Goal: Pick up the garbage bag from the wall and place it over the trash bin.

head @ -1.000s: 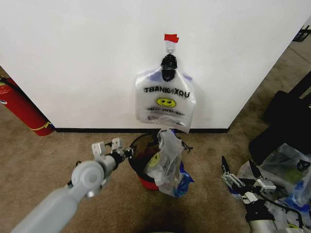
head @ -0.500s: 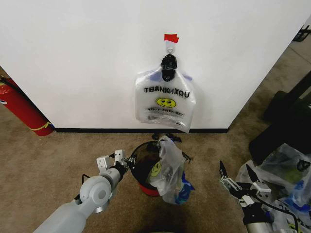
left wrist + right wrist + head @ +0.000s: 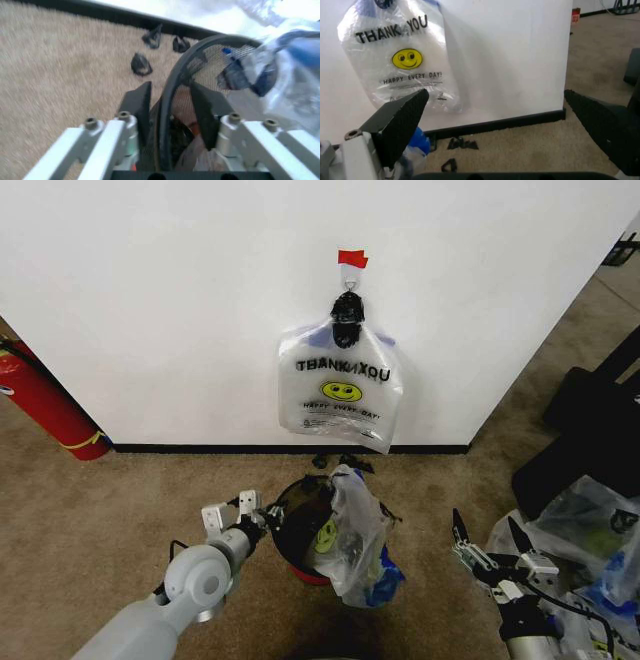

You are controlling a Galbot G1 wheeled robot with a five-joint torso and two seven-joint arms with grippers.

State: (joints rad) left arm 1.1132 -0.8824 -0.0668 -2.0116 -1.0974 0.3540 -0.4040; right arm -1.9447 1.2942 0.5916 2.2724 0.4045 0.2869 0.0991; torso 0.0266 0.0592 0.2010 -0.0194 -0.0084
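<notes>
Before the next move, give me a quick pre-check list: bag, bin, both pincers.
1. Garbage bag on the wall: ok, hangs from the hook below the red tape, untouched.
2. Trash bin upright: ok, stands on the floor.
3. Bin mouth free: not ok, another smiley-print bag drapes over its rim.
4. Left pincer: its fingers straddle the bin's wire rim, one inside, one outside; whether they pinch it, cannot tell.
5. Right pincer: ok, open, empty, low on the robot's right, facing the hanging bag.
6. Floor by the baseboard: black clips lie near the bin, apart from it; ok.
</notes>
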